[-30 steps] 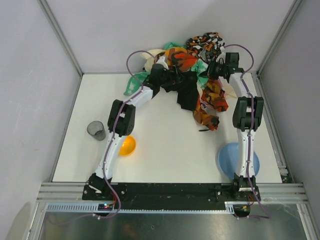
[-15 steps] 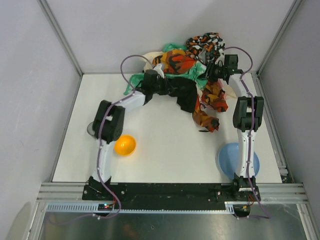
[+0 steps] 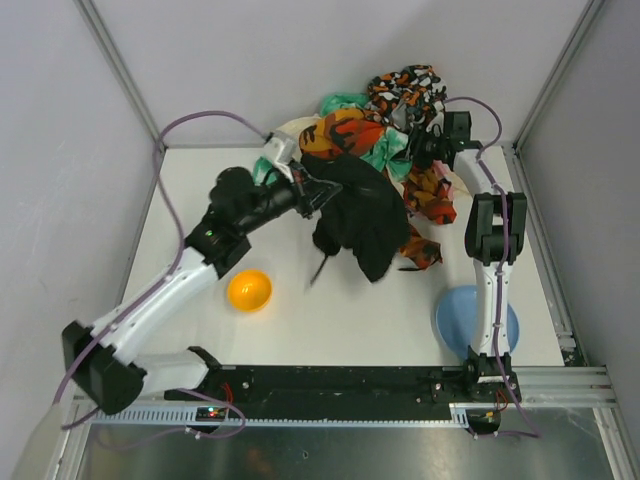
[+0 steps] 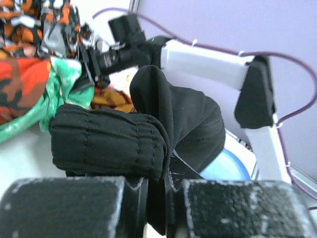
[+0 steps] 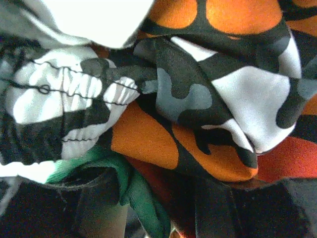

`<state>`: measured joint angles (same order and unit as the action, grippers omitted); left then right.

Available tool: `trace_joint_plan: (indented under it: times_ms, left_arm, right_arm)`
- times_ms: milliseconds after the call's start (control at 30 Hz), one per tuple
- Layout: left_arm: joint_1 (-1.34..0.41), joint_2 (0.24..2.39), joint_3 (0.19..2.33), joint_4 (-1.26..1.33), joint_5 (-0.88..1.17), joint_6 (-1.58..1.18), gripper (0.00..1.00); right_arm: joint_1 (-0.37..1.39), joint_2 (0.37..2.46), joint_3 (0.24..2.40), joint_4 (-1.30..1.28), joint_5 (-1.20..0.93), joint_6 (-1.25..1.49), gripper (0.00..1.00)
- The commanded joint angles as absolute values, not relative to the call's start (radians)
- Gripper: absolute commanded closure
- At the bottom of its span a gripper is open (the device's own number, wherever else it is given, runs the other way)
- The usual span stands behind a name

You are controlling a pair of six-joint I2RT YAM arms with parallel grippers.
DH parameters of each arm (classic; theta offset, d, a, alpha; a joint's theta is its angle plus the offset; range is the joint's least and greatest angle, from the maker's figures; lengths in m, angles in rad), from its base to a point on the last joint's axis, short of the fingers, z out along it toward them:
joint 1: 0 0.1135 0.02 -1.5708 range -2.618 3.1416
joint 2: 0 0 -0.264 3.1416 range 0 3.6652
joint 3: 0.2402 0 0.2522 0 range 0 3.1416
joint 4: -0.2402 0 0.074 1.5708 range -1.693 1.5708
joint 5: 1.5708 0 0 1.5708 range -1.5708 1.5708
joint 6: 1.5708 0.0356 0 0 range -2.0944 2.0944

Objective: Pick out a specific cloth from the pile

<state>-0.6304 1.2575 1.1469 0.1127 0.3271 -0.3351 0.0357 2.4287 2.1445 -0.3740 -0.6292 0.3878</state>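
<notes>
- Your left gripper [image 3: 318,190] is clamped fully shut on a fold of the cloth [image 3: 362,218]. In the left wrist view, black fabric bunches just above the closed fingers [image 4: 64,208] and is nipped in the slit between them.
- Beyond those fingertips the cloth hangs in a long drape down to the table [image 3: 300,330], its far edge touching the pile [image 3: 395,100]. Gripping one edge looks deliberate: the hanging weight should let it slide off the other pieces.
- Your right gripper [image 3: 428,150] sits at the pile with its fingers [image 5: 277,208] parted. Mint-green cloth [image 5: 138,193] and orange-black-white patterned cloth [image 5: 198,99] fill the gap, and no pinch shows. It is probably there to steady the mound.
- The table is white and smooth, so trailing fabric should drag easily.
- An orange bowl [image 3: 249,291] lies on the near side of the left fingers, and a blue plate [image 3: 462,318] is well to the near side of the right fingers.
- Pale walls and metal posts close in just behind the pile, so your free room lies toward the near side.
</notes>
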Motion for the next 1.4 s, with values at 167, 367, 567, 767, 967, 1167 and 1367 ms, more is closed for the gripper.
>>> trace_joint_plan:
  times_ms: [167, 367, 567, 767, 967, 1167, 1367]
  left_arm:
    - [-0.654, 1.103, 1.100, 0.167, 0.302, -0.348, 0.99]
    - [-0.654, 1.091, 1.019, 0.167, 0.284, -0.428, 0.99]
    - [-0.661, 1.080, 0.920, 0.167, 0.241, -0.489, 0.99]
    - [-0.669, 1.121, 0.816, 0.166, 0.208, -0.552, 0.99]
    - [-0.739, 1.218, 0.673, 0.166, 0.140, -0.654, 0.99]
    - [-0.770, 1.347, 0.584, 0.125, 0.066, -0.723, 0.94]
    - [-0.787, 1.412, 0.673, 0.004, 0.010, -0.678, 0.39]
  right_arm:
    - [0.079, 2.237, 2.000, -0.421, -0.403, 0.282, 0.36]
    - [0.105, 2.040, 1.841, -0.414, -0.291, 0.215, 0.21]
    - [0.153, 1.823, 1.681, -0.378, -0.225, 0.169, 0.02]
    - [0.197, 1.664, 1.604, -0.391, -0.161, 0.190, 0.01]
    - [0.231, 1.509, 1.499, -0.360, -0.074, 0.239, 0.01]
    - [0.284, 1.334, 1.384, -0.360, 0.038, 0.274, 0.01]
    - [0.309, 1.145, 1.166, -0.309, 0.142, 0.396, 0.01]
